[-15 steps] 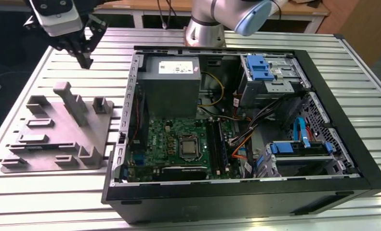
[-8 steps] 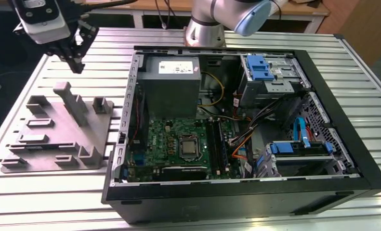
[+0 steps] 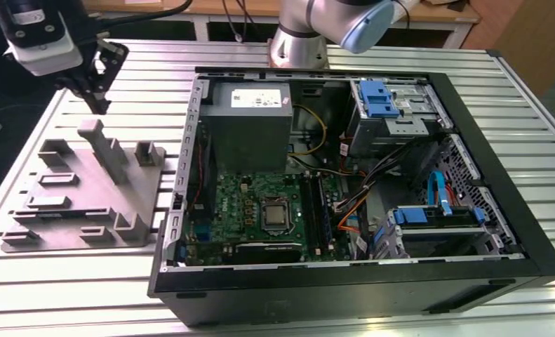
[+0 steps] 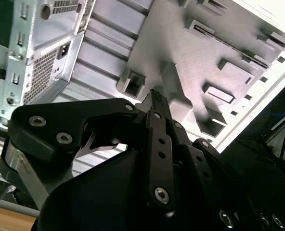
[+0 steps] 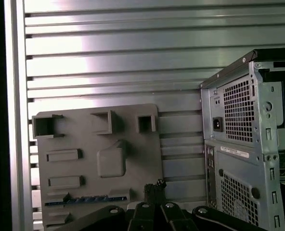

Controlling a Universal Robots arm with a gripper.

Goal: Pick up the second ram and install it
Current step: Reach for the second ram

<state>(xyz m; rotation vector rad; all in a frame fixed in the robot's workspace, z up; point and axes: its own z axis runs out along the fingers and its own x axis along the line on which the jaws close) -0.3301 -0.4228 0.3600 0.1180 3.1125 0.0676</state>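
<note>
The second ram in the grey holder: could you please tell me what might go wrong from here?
1. The second ram shows as a thin blue strip in a narrow slot of the grey holder; the claw, apparently shut, might strike its edge.
2. The holder's tall post stands near the claw and could snag it.
3. Cables run close beside the memory slots and may hinder seating.

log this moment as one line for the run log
gripper: shut, empty, over gray fixture | second ram: in fixture slot, not grasped | pc case: open, beside fixture
</note>
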